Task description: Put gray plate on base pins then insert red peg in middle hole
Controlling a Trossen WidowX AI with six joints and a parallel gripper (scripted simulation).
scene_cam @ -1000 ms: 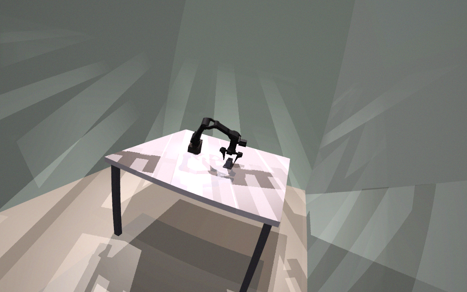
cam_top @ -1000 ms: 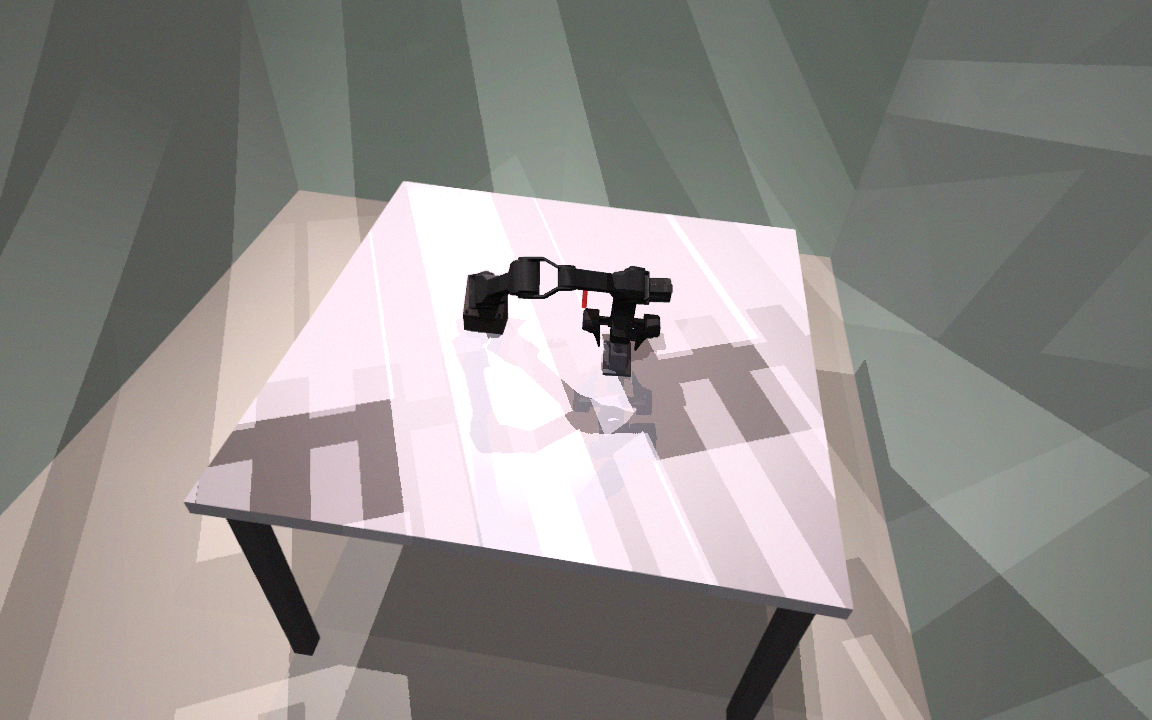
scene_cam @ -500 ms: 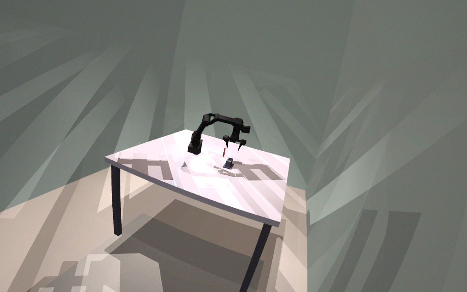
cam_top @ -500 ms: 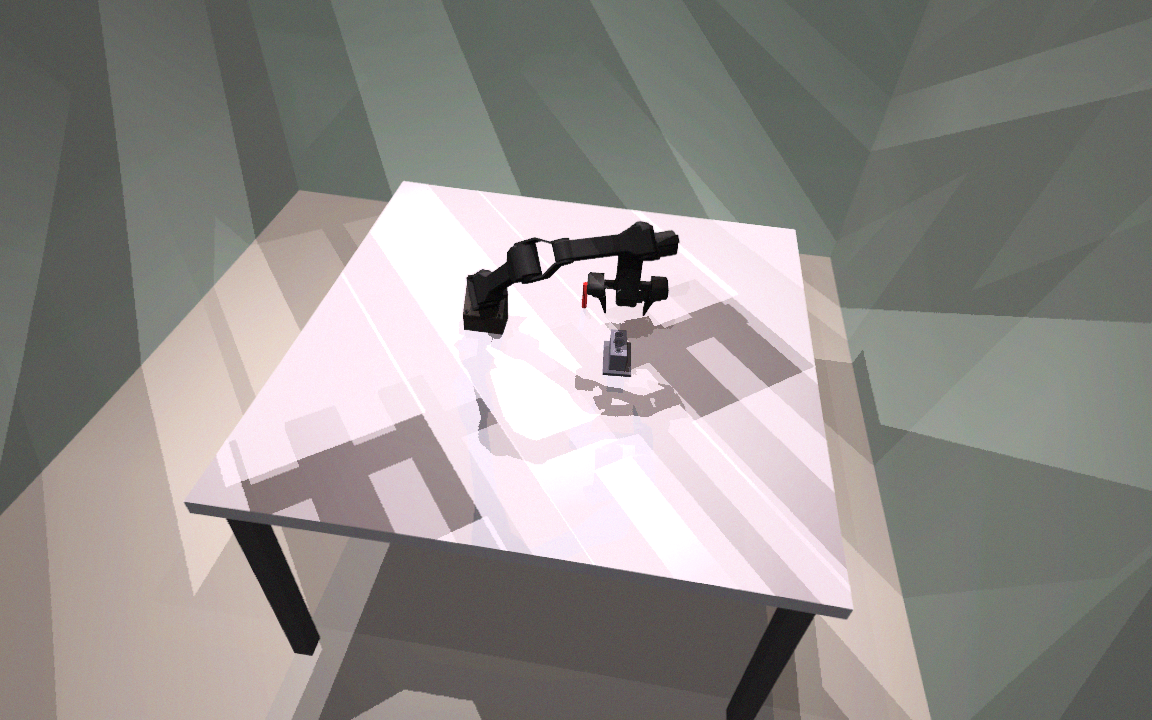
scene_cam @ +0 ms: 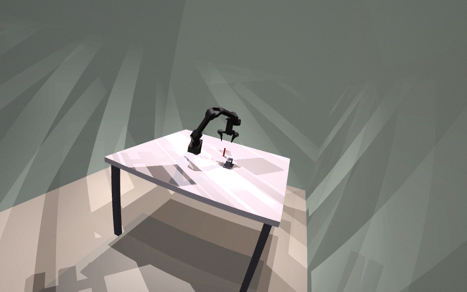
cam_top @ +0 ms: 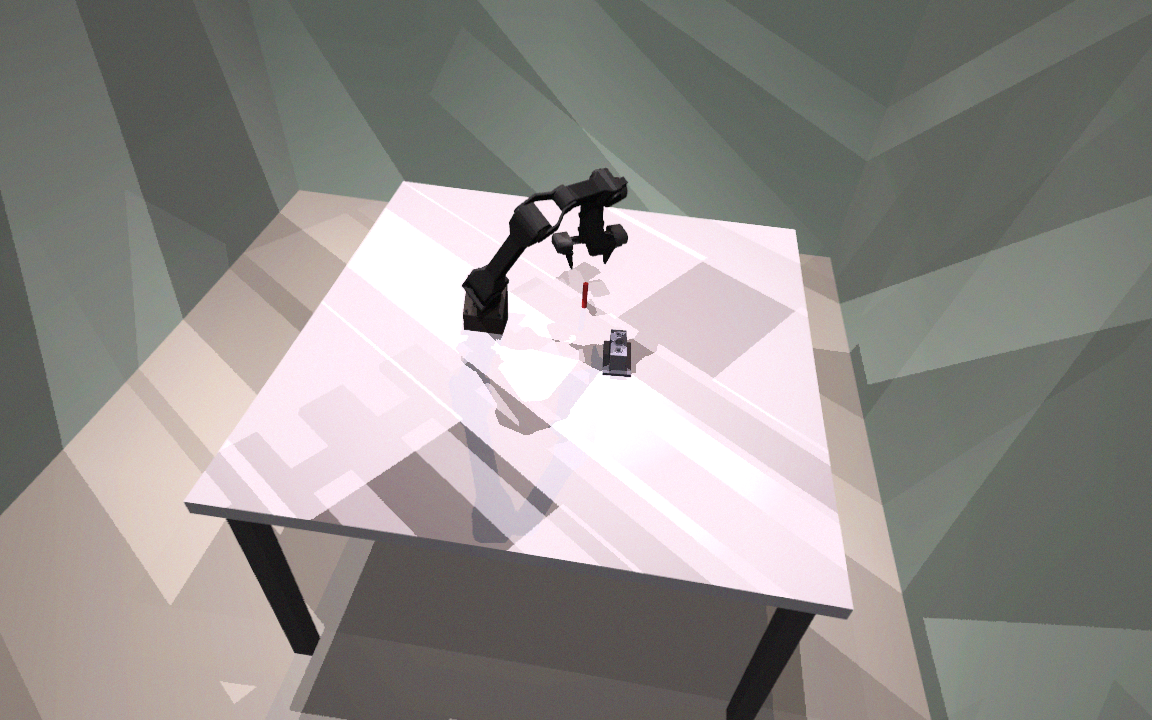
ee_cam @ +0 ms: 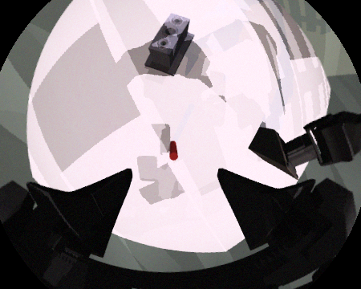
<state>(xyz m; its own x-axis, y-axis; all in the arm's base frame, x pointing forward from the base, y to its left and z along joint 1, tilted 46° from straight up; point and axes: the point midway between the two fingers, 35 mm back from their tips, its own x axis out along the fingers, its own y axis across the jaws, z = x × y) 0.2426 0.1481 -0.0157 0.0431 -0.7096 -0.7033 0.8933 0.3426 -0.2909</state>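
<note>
The gray plate is a thick block with three holes on top. It sits on the base and looks level; the outer holes seem to show pin tips, and the middle hole is dark and empty. The red peg stands upright on the table, apart from the plate. My gripper is open and empty, pointing down, above the peg. In the wrist view the peg shows just ahead of the gap between the fingertips.
The white table carries strong patches of light and shadow. The arm's own base stands on it, left of the peg in the top and exterior views. The plate and base stand nearer the top and exterior views than the peg.
</note>
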